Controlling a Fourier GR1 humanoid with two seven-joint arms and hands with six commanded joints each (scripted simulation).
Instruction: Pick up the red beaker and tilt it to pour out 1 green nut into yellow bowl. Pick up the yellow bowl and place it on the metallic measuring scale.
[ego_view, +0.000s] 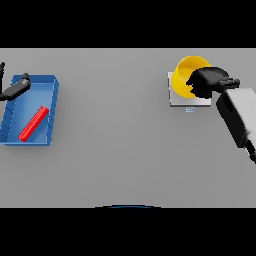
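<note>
Bowl (184, 75) in right hand (206, 81) fingers

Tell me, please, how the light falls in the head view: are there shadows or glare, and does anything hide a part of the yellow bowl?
Head view: the light is even and flat, no glare on the grey table; the yellow bowl is darker inside on its left; the right hand covers its right side; the scale shows below it.

Right hand (207, 80) fingers curled; left hand (15, 89) far left
</note>
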